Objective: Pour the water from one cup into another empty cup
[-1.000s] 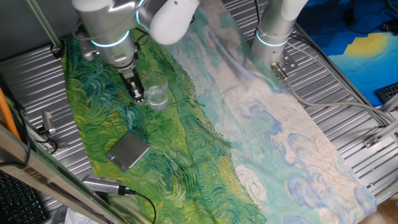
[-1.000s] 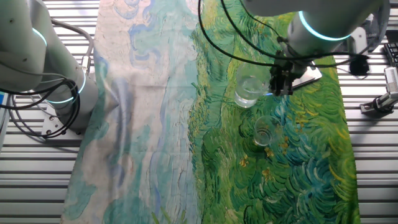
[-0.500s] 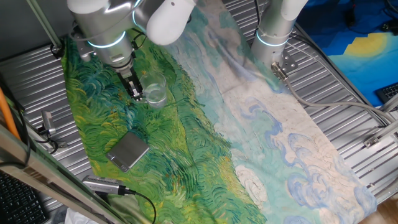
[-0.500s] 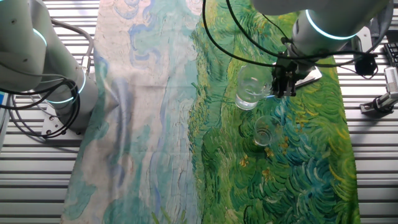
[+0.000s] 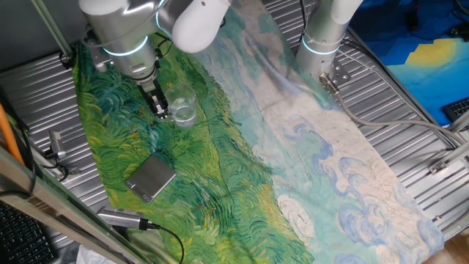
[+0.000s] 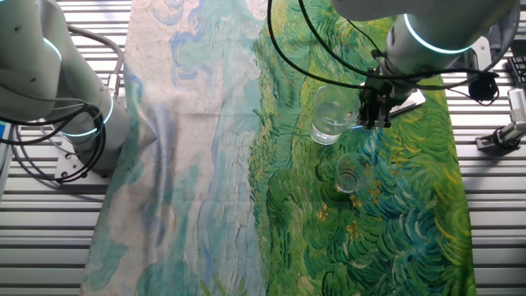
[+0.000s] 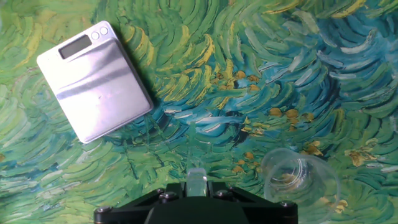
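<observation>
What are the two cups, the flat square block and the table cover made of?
Held cup and free cup: clear glass by the look, see-through with bright rim glints; hard plastic can't be ruled out. Block: brushed silvery metal top, soft sheen, with a small display, probably a scale. Cover: printed cloth, matte, with creases.

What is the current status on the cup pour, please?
Gripper shut on held cup, lifted. Second cup upright on cloth, below. Grey scale off to side, not obstructing.
</observation>
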Tool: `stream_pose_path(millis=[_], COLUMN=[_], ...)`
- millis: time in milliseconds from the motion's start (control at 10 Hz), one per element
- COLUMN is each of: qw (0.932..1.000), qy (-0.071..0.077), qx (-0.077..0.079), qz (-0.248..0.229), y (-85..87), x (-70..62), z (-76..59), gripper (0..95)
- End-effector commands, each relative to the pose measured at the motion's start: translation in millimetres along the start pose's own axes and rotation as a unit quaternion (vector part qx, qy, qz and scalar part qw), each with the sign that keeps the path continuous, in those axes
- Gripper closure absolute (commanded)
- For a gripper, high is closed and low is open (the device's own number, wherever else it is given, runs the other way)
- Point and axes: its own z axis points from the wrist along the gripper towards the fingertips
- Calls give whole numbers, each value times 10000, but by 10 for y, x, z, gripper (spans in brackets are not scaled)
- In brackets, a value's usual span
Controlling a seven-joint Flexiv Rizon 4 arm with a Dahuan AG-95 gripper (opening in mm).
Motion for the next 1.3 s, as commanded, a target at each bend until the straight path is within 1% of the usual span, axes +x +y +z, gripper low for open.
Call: stream_pose_path(millis=[100, 400, 600, 800, 1000, 1300], qw=[10000, 10000, 9999, 9999, 9999, 10000], qy=[5, 1, -46, -92, -127, -95], qx=[-5, 13, 55, 46, 0, -9], qz=[-4, 45, 72, 65, 62, -5], y=[0, 0, 0, 0, 0, 0], x=[5, 5, 5, 5, 5, 5], z=[-5, -5, -5, -5, -5, -5], gripper=[950, 950, 950, 950, 950, 950])
